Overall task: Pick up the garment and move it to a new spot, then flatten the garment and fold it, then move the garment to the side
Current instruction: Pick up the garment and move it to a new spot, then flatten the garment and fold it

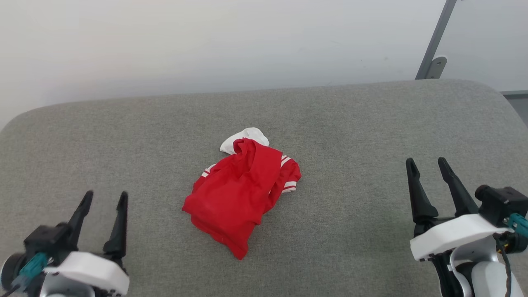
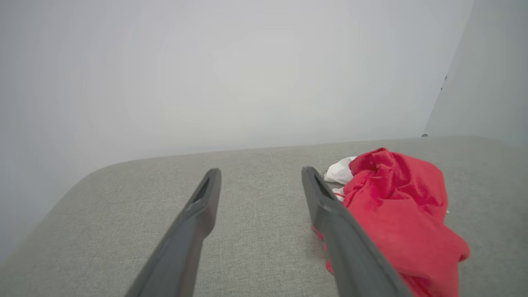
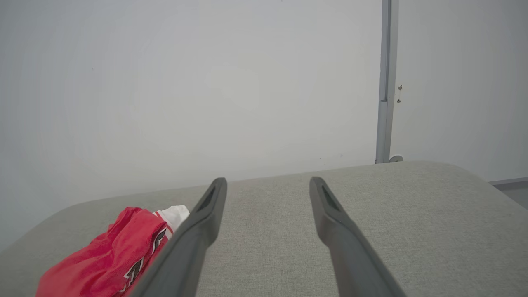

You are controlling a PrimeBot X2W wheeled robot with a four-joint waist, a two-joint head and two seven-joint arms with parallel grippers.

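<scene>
**Red garment bunched mid-surface, both grippers spread and clear of it**

The garment (image 1: 241, 194) lies crumpled in a loose heap near the middle of the grey padded surface (image 1: 350, 123) and touches neither gripper. In the head view, a white cuff (image 1: 247, 138) pokes out at the heap's 12 o'clock end. Red-and-white striped trim shows at about 3 o'clock, and a red corner tapers toward 6 o'clock. In the right wrist view, a bit of black, white-outlined lettering shows on one fold.

The left gripper (image 1: 105, 194) sits at about 8 o'clock from the garment, well apart from it. Its 2 fingers (image 1: 119, 222) are spread wide with nothing between them. In the left wrist view, the heap lies partly behind the finger on the 3 o'clock side.

The right gripper (image 1: 425, 161) sits at about 4 o'clock from the garment, also well apart. Its 2 fingers are released, with bare grey fabric between them.

A pale wall (image 1: 206, 41) rises past the surface's 12 o'clock edge. A grey metal post (image 1: 435, 41) slants up at about 1 o'clock.
</scene>
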